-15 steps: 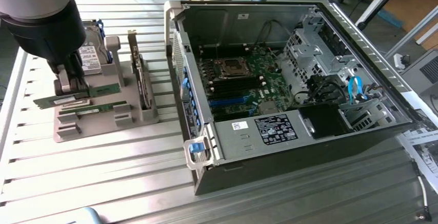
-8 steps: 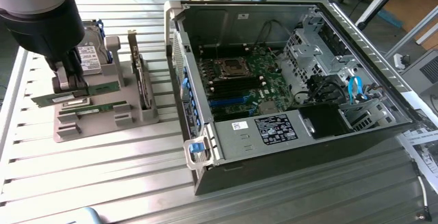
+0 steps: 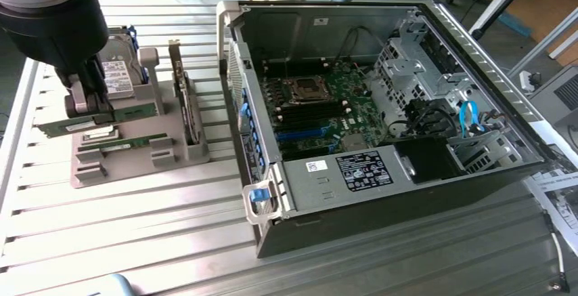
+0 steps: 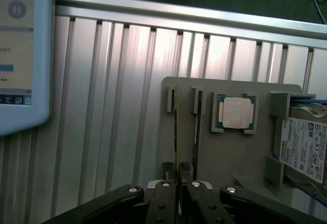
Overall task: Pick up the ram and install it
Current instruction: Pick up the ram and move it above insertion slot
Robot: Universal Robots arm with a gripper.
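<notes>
My gripper [image 3: 89, 110] is shut on the ram [image 3: 134, 112], a slim green stick held on edge over the grey holder [image 3: 135, 164] at the exterior view's left. In the wrist view the fingers [image 4: 164, 193] pinch the ram [image 4: 177, 132], seen edge-on in line with its slot in the holder [image 4: 225, 157]. It has cleared that slot. A second, similar stick [image 4: 195, 127] sits in the neighbouring slot [image 3: 118, 145]. The open computer case [image 3: 434, 194] lies at the exterior view's right, with the motherboard [image 3: 339, 116] and its memory slots [image 3: 312, 114] exposed.
The holder also carries a square silver CPU [image 4: 236, 113], a hard drive [image 4: 305, 147] and an upright expansion card [image 3: 185, 103]. A screen [image 4: 15, 55] lies on the ribbed aluminium table [image 3: 135, 235]. Cables and a drive cage [image 3: 470, 127] fill the case's far end.
</notes>
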